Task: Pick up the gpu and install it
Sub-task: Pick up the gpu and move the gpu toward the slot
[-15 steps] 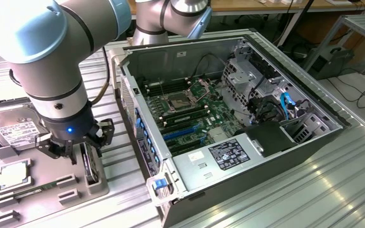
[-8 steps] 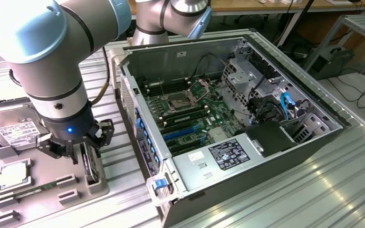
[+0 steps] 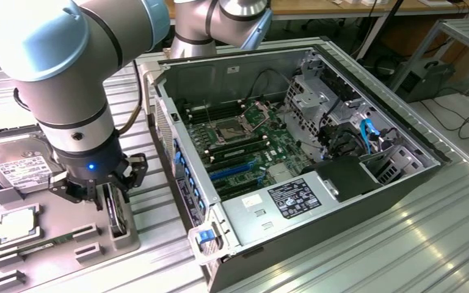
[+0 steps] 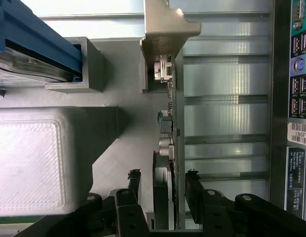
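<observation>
exterior view: pincer [image 3: 108, 190] sits low over the grey fixture tray [image 3: 55, 250] on the table [image 3: 397, 244], to the exterior view's left of the open pc case [image 3: 300, 152]. gpu [image 3: 118, 218] stands on edge in a slot of that tray, directly under the pincer. its long axis runs roughly alongside the case's near wall, toward the camera. hard drive [image 3: 14, 165] lies on the other side of the arm, apart from the pincer

wrist view: gpu [image 4: 165, 126] seen edge-on, thin board running straight out from between the two fingers [image 4: 134, 185] to the pale metal bracket [image 4: 165, 29] at its far end. pincer [image 4: 162, 180] straddles the near end, one finger facing each flat face, so the closing direction is square across the card's thickness. jaws partly open: there's a visible gap between each finger and the card, nothing gripped. gaps look roughly even on both sides, so my read is it's centred well enough. card sits in its holder, not lifted, install not begun
</observation>
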{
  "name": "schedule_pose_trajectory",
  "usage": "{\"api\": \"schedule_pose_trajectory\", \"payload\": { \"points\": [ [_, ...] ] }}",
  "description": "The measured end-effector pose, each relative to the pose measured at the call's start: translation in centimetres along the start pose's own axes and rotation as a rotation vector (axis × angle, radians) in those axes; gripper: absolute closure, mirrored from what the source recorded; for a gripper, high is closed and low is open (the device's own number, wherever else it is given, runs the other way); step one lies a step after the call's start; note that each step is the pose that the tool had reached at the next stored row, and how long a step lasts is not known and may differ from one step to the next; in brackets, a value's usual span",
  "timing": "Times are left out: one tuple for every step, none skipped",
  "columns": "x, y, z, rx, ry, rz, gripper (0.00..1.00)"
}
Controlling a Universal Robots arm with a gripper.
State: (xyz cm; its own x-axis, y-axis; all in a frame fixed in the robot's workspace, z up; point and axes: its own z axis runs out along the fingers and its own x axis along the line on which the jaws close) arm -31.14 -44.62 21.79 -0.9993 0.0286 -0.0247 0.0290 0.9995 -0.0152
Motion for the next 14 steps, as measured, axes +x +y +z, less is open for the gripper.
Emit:
{"api": "schedule_pose_trajectory", "payload": {
  "points": [
    [-0.01, 0.0, 0.0, 0.0, 0.0, 0.0, 0.53],
    [-0.02, 0.0, 0.0, 0.0, 0.0, 0.0, 0.53],
    [-0.05, 0.0, 0.0, 0.0, 0.0, 0.0, 0.6],
    [-0.1, 0.01, 0.0, -0.0001, 0.0002, 0.0, 0.6],
    [-0.15, 0.0, 0.0, 0.0001, 0.0006, 0.0, 0.6],
    [-0.19, 0.01, 0.0, 0.0001, 0.0009, 0.0, 0.6],
    [-0.23, 0.01, 0.01, -0.0001, 0.0009, 0.0, 0.6],
    [-0.23, 0.01, 0.01, 0.0, 0.001, 0.0, 0.6],
    [-0.23, 0.01, 0.01, 0.0, 0.0011, 0.0, 0.6],
    [-0.23, 0.01, 0.01, 0.0, 0.0011, 0.0, 0.6],
    [-0.24, 0.01, 0.0, 0.0001, 0.0012, 0.0, 0.61],
    [-0.24, 0.01, 0.01, 0.0, 0.0012, 0.0, 0.61],
    [-0.24, 0.01, 0.0, 0.0, 0.0012, 0.0, 0.69],
    [-0.24, 0.01, 0.0, 0.0, 0.0011, 0.0, 0.69]
  ]
}}
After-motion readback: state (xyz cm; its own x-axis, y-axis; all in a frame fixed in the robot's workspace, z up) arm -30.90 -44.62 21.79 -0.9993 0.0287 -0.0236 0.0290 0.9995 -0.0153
